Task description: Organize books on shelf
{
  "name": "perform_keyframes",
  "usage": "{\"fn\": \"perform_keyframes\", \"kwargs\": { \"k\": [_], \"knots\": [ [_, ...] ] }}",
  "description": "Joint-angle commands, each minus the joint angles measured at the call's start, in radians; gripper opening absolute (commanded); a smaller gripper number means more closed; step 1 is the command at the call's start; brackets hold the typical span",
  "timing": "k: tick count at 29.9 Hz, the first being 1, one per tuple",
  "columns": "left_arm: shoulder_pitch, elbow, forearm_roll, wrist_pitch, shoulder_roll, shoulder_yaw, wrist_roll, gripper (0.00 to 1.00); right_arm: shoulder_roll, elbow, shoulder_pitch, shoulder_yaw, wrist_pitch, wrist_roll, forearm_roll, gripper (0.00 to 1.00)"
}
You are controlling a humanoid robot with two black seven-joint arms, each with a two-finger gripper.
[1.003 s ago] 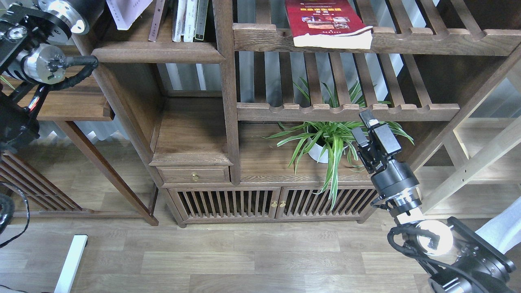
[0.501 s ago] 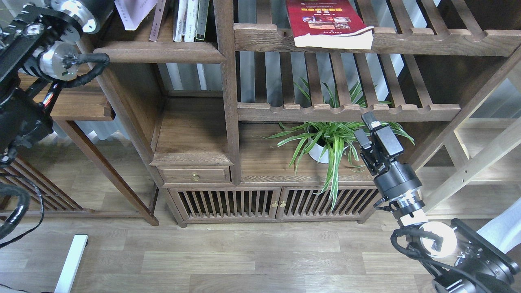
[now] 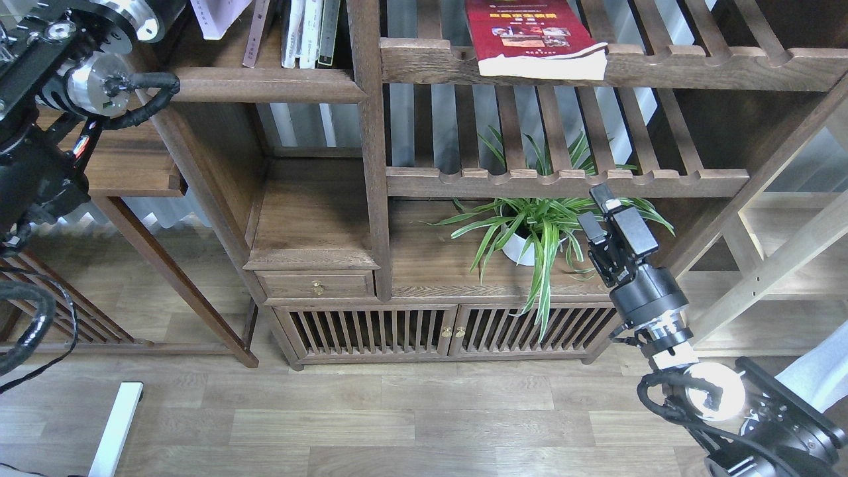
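Observation:
The red book (image 3: 530, 33) with a yellow title band lies flat on the upper slatted rack, its page edge overhanging the front rail. The pale lavender book (image 3: 215, 14) shows at the top edge above the solid dark-brown shelf (image 3: 265, 85). My left arm (image 3: 86, 79) rises past it out of the top left; its gripper is out of view. A thin dusky spine (image 3: 255, 36) leans on the shelf beside several upright pale books (image 3: 306, 33). The maroon cover does not show. My right gripper (image 3: 599, 215) is open and empty, below the lower slatted rack, by the plant.
A potted spider plant (image 3: 536, 232) stands on the cabinet top just left of my right gripper. The lower slatted rack (image 3: 563, 180) runs above it. A small drawer (image 3: 317, 286) and slatted cabinet doors (image 3: 444, 331) sit below. A lighter wooden frame (image 3: 782, 258) stands at the right.
My left arm has moved a little right, carrying the lavender book further right over the shelf. My right arm has shifted only slightly.

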State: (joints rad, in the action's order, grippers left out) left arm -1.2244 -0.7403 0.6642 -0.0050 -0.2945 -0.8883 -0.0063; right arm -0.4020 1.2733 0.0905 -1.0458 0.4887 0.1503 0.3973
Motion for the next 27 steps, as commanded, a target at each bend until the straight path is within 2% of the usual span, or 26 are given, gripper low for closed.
{"fn": "perform_keyframes", "kwargs": {
  "k": [1, 27],
  "knots": [
    [-0.003, 0.016, 0.0, -0.003, 0.003, 0.003, -0.001, 0.07, 0.0, 0.0, 0.0, 0.0, 0.0, 0.0, 0.0, 0.91],
    [-0.044, 0.153, 0.0, -0.001, 0.066, 0.045, -0.052, 0.08, -0.001, 0.0, -0.001, -0.014, 0.0, 0.0, 0.015, 0.91]
  ]
}}
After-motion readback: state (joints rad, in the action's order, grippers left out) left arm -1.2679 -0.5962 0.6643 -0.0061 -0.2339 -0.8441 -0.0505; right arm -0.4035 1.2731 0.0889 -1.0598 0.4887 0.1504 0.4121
